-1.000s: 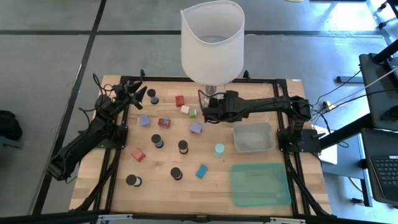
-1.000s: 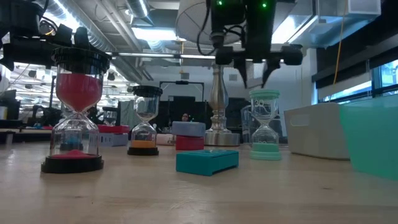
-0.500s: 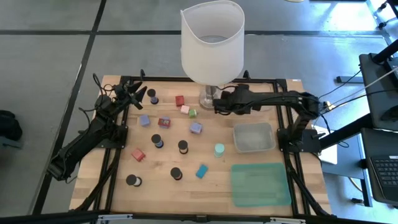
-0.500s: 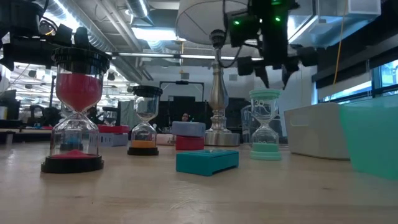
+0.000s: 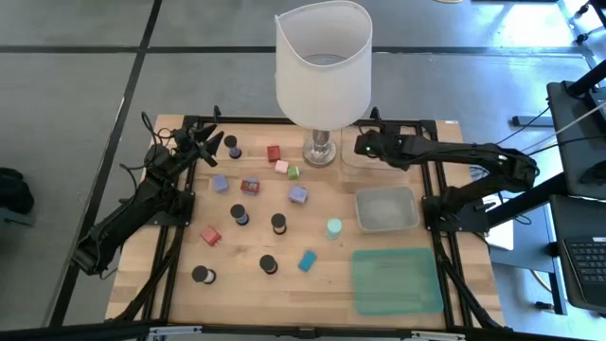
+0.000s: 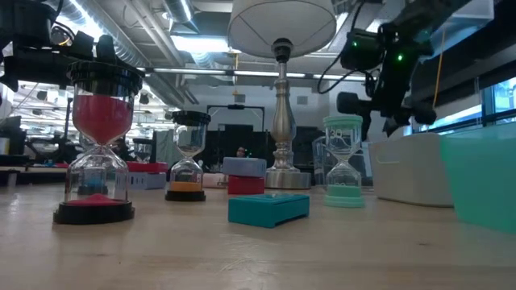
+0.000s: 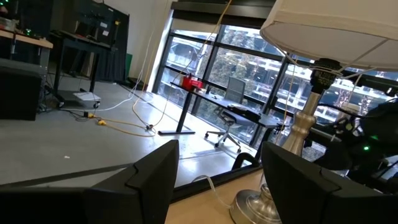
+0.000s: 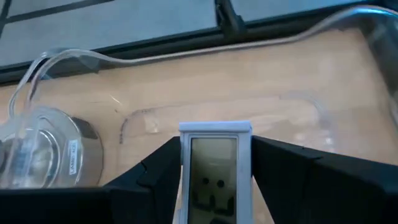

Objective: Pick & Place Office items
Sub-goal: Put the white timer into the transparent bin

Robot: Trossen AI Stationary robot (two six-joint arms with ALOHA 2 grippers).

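White screened block [image 8: 214, 163] - clamped between the right gripper's [image 5: 364, 145] fingers, over the clear tray [image 8: 298, 32] at upper centre-right of the high view. A second ago that gripper hung by the lamp [image 5: 322, 62] base; it has swung right since. From above, the block is hidden under the gripper. Other office items [image 5: 298, 195] are scattered mid-frame, unmoved. The tray sits by the table's far edge - bare wood around it. The left gripper [image 5: 202, 142] is at upper left, fingers apart, empty.

Small white-framed item [image 8: 215, 168] held upright between dark fingers, hourglasses [image 5: 240, 213] and blocks [image 5: 298, 194] scattered on table
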